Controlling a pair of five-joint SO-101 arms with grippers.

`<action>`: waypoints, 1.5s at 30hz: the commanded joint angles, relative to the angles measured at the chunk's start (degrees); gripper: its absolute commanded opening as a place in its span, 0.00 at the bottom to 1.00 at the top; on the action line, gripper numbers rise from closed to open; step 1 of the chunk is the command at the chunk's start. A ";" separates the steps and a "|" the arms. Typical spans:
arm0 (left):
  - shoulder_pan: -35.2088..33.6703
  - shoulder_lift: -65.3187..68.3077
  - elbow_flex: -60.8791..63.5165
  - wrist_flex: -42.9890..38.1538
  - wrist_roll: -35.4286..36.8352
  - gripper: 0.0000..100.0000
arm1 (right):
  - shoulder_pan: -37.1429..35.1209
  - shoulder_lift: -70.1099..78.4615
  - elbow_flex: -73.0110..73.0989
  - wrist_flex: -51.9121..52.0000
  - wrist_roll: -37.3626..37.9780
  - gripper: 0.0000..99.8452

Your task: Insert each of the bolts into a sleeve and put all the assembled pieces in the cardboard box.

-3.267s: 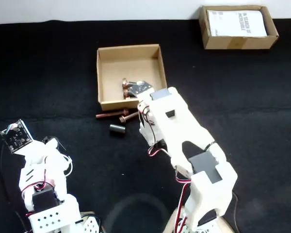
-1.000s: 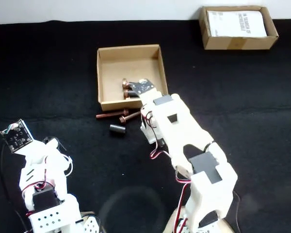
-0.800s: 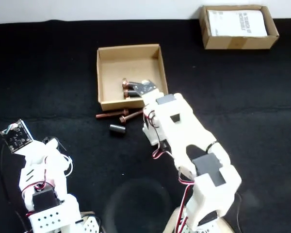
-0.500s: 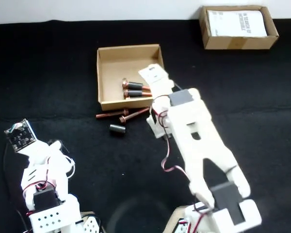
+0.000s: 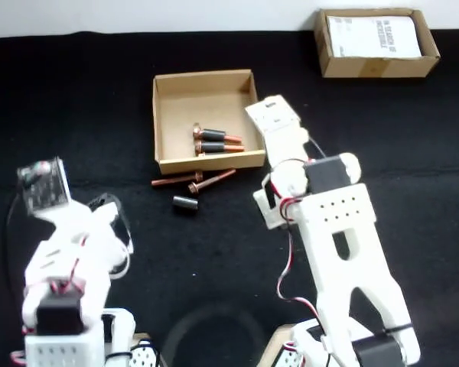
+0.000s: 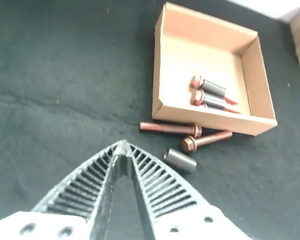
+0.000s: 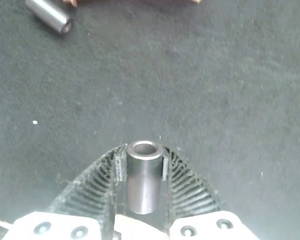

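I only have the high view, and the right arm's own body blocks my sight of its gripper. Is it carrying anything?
Observer: Yes. The right gripper is shut on a short grey metal sleeve, hollow end facing out over the black table cover.
Operator: And the left gripper, from its own camera?
Observer: The left gripper is shut with nothing in it, and its tips point at bare table cover, with the loose grey metal sleeve off to their right.
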 commanded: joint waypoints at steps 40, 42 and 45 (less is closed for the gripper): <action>23.34 104.66 -62.20 2.02 48.97 0.18 | 1.27 -16.31 23.16 -7.69 -3.69 0.01; 25.01 104.57 -62.99 2.02 49.49 0.18 | 1.27 -16.40 23.16 -7.43 -3.69 0.01; 27.30 104.57 -63.34 2.02 50.46 0.18 | 1.36 -16.57 23.16 -7.43 -3.69 0.01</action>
